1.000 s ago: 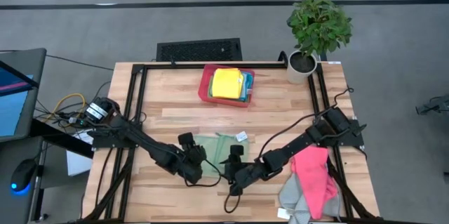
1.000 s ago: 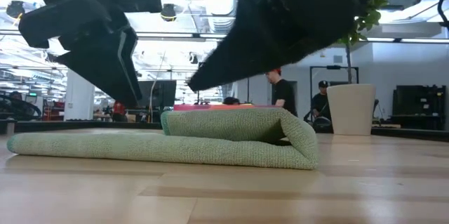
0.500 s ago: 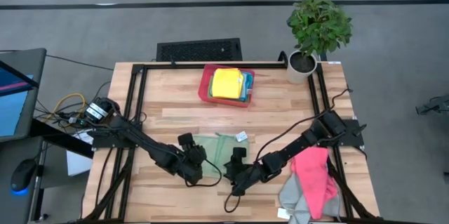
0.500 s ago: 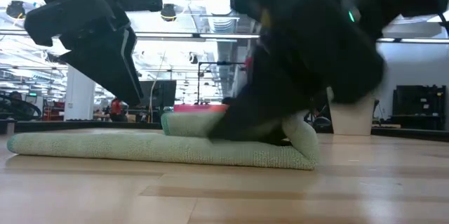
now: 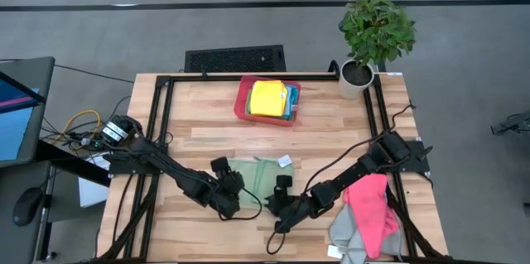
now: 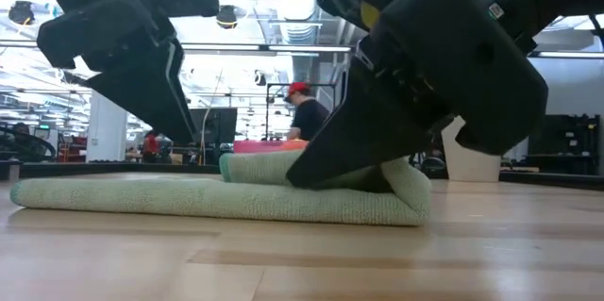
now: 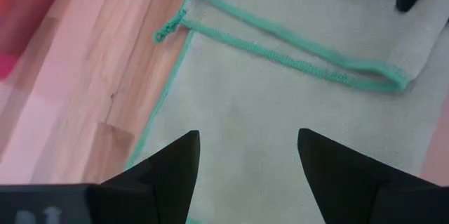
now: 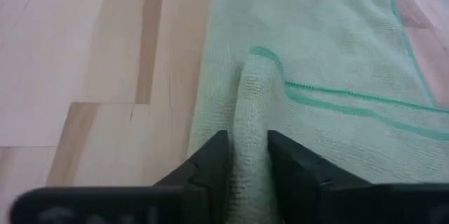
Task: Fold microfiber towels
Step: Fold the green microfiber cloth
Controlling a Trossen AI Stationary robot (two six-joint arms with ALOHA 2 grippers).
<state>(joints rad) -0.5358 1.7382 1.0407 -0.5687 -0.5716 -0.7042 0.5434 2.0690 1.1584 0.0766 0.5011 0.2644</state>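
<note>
Right end effector pinches the green towel's folded edge at the table's near side.

Nearest the table's front edge, the right end effector sits low on the green towel, its two fingers clamped on a raised ridge of the cloth along the towel's right side. Just beside it, the left end effector hovers over the towel's left part with its fingers spread apart and nothing between them. The towel lies partly folded, one layer doubled over another, flat on the wood. At the near right corner a pink towel lies on a grey towel. Farther back, a red tray holds a yellow towel on top of a stack. At the far right corner stands a potted plant.
</note>
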